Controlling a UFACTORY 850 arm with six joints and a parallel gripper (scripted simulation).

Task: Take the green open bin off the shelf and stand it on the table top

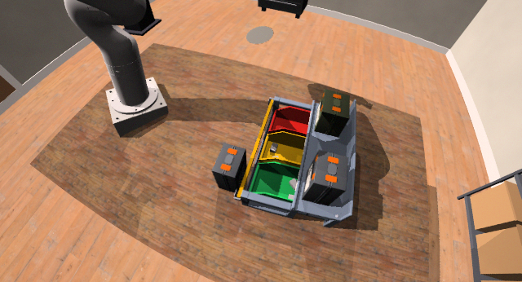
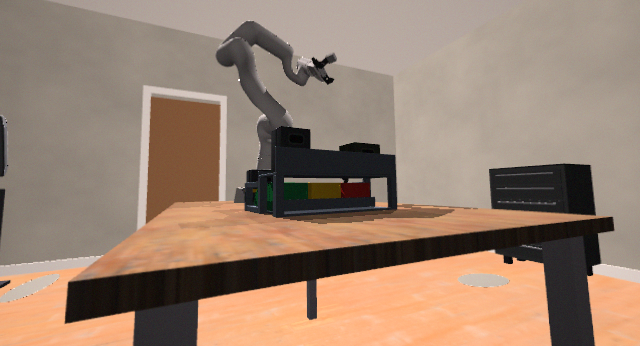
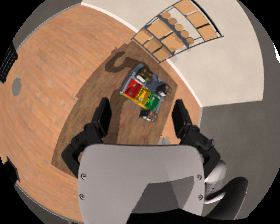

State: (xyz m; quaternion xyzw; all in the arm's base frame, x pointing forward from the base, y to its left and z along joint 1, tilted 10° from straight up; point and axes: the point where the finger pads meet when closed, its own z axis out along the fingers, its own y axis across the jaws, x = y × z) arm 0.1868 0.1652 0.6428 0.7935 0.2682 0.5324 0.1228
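Hovering high above the table (image 1: 196,217) (image 2: 350,236), the pincer (image 2: 331,69) (image 3: 142,105) is standing wide with nothing between its fingers. Beyond and below it, the green bin (image 1: 275,180) (image 2: 296,190) (image 3: 152,102) is sitting at one end of the shelf (image 1: 265,204) (image 2: 335,163) (image 3: 134,102), beside the yellow bin (image 1: 285,147) (image 2: 324,190) (image 3: 142,93). The top view is showing small parts inside and a dark case (image 1: 229,168) (image 2: 258,175) (image 3: 149,115) near the yellow rail (image 1: 254,152) (image 3: 133,100) (likely an awkward neighbour); the exterior view is showing the pincer's height, which the top view is hiding.
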